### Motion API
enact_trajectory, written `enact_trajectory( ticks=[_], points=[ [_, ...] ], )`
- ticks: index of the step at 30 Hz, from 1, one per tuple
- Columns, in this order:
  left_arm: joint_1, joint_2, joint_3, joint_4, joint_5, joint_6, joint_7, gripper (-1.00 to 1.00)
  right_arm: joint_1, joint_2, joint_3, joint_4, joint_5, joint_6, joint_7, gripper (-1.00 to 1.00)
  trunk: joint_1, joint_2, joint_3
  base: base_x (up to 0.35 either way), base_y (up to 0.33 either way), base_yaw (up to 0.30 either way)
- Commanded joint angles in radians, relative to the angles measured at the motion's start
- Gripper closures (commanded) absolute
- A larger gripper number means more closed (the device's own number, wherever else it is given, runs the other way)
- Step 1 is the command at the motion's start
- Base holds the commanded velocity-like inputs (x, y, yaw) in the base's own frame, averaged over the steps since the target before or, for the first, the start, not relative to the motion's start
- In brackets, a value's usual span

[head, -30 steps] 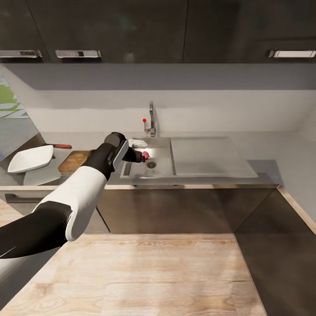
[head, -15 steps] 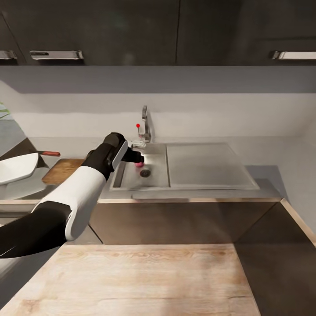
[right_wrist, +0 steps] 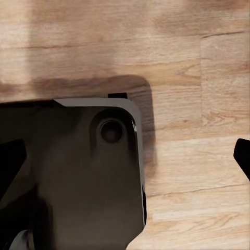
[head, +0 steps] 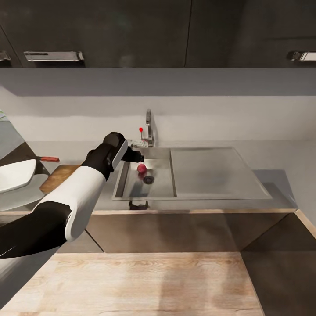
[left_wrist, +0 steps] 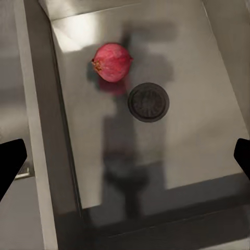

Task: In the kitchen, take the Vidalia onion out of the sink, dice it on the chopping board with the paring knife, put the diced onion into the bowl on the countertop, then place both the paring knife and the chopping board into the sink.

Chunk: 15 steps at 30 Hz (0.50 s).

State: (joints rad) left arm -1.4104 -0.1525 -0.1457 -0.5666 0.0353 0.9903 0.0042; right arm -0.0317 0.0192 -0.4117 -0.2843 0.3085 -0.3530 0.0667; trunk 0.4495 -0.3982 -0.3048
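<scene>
1. Still in the basin, the Vidalia onion (head: 141,168) lay on the steel floor of the sink (head: 131,189), near the centre of the head view and just beside the round drain (head: 148,179); in the left wrist view the onion (left_wrist: 112,62) sat in the upper middle of the frame, close to the drain (left_wrist: 148,102) but not on it.
2. Just above and left of the onion in the head view, the left tool (head: 137,156) hung over the basin. Its dark fingertips (left_wrist: 10,161) showed at the far left and right edges of the wrist frame, spread wide with nothing between them.
3. Behind the basin stood the faucet (head: 149,127) with its tiny red knob (head: 141,129).
4. At the left of the head view the chopping board (head: 57,177) lay on the surface (head: 281,175), with the paring knife (head: 47,159) beyond it and the bowl (head: 15,174) at the frame's left edge.
5. The right tool's fingertips (right_wrist: 244,156) sat at the edges of its wrist frame, apparently apart, over the wooden floor (right_wrist: 208,78) and a dark part of the robot's body (right_wrist: 73,177).
6. As for progress, I judged the task barely begun: the onion was not yet gripped, and dicing, filling the bowl and sinking knife and board all remained.
7. No readable brand, label or writing appeared anywhere.
</scene>
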Motion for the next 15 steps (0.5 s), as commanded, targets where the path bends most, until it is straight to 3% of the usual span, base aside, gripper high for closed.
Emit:
enact_trajectory(
  ticks=[1,15],
  points=[
    [-0.001,0.001,-0.003,-0.001,0.003,0.004,0.000,-1.00,0.000,0.001,-0.009,-0.001,0.004,-0.003,0.007,-1.00,0.001,-0.002,-0.002,0.014,0.001,0.000],
    [-0.001,0.000,-0.003,0.001,0.002,0.002,0.003,-1.00,0.000,0.001,-0.009,0.000,0.004,-0.003,0.007,-1.00,0.001,-0.002,-0.016,0.079,0.000,0.000]
  ],
)
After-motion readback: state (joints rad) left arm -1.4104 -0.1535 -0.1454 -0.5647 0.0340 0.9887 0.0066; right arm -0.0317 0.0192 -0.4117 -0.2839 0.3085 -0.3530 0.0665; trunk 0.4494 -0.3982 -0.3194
